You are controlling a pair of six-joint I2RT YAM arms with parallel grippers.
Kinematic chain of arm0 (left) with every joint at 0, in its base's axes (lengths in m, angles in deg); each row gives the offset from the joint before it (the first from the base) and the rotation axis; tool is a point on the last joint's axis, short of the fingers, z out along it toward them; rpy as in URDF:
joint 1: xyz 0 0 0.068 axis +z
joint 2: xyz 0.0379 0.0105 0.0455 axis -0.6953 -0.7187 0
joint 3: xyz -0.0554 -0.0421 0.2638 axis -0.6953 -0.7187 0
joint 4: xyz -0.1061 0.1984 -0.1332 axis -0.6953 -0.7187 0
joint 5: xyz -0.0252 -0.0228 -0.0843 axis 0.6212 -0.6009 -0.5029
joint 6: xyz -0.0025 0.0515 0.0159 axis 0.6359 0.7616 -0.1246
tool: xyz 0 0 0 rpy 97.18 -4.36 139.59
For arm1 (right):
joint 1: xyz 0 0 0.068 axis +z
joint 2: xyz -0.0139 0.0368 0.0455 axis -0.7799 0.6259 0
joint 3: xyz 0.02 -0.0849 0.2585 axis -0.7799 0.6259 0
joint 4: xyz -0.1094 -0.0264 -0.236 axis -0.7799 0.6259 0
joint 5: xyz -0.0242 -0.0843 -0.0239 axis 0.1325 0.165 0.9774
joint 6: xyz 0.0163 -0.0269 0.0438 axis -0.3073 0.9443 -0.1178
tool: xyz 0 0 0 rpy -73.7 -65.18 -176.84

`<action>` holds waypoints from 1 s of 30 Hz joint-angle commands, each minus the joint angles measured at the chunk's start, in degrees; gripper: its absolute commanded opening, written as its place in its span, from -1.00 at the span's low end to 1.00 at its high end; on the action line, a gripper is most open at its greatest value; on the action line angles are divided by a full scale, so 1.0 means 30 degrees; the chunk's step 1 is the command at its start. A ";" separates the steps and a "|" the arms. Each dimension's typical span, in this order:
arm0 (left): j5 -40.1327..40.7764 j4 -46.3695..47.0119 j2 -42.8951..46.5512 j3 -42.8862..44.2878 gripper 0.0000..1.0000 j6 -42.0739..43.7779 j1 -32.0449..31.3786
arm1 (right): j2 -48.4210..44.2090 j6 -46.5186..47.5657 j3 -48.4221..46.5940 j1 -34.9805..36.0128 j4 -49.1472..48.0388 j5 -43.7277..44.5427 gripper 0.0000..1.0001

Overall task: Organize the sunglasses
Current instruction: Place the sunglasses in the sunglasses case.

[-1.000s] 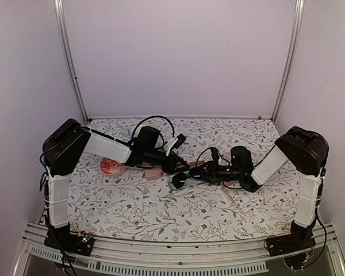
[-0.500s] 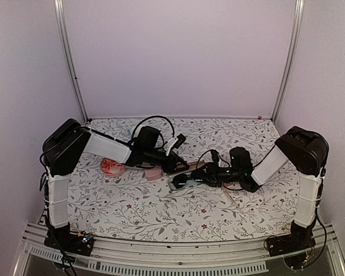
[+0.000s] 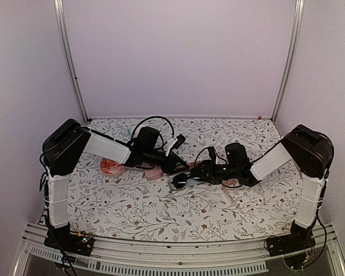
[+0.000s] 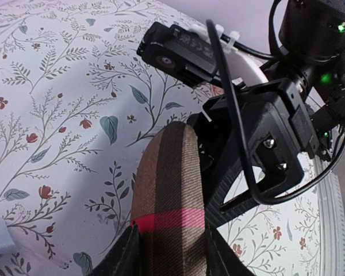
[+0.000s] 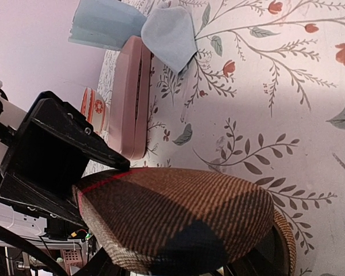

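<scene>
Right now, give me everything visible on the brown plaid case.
The brown plaid case is oblong with rounded ends, covered in what looks like woven fabric: brown with darker bands and one thin red stripe across it. One end sits clamped between the left gripper fingers. The right gripper meets the other end, but whether it grips is unclear. The case lies over the floral table. I can't tell if it rests there, or if it's open.

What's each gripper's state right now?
Left gripper: holding the brown plaid fabric case with a red band.
Right gripper: partly open, at the other end of the case.
</scene>
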 commanded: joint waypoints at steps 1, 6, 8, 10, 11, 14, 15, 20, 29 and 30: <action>-0.0199 0.0097 0.0685 -0.0226 -0.24 -0.0080 0.0036 | -0.1026 0.1201 -0.0593 0.0309 0.1682 0.0810 0.11; -0.0189 0.0122 0.0713 -0.0252 -0.24 -0.0073 0.0035 | -0.1469 0.1924 -0.0732 0.0384 0.2684 0.1561 0.13; -0.0188 0.0123 0.0740 -0.0254 -0.24 -0.0050 0.0037 | -0.1664 0.2148 -0.0764 0.0384 0.3052 0.1806 0.14; -0.0192 0.0150 0.0729 -0.0263 -0.24 -0.0044 0.0037 | -0.1848 0.2426 -0.0864 0.0412 0.3432 0.2054 0.15; -0.0196 0.0143 0.0741 -0.0277 -0.24 -0.0029 0.0035 | -0.1938 0.2556 -0.0885 0.0423 0.3611 0.2161 0.15; -0.0190 0.0141 0.0743 -0.0281 -0.24 -0.0016 0.0052 | -0.2116 0.2855 -0.1000 0.0490 0.4062 0.2458 0.16; -0.0188 0.0146 0.0736 -0.0283 -0.24 -0.0015 0.0037 | -0.2114 0.2947 -0.1027 0.0473 0.4148 0.2530 0.16; -0.0188 0.0150 0.0727 -0.0327 -0.24 -0.0014 0.0035 | -0.2137 0.3184 -0.1075 0.0549 0.4488 0.2751 0.17; -0.0131 0.0204 0.0709 -0.0371 -0.24 -0.0014 0.0038 | -0.2205 0.3601 -0.1241 0.0748 0.5098 0.3055 0.29; -0.0144 0.0194 0.0735 -0.0393 -0.24 -0.0014 0.0036 | -0.2242 0.3654 -0.1284 0.0776 0.5255 0.3143 0.31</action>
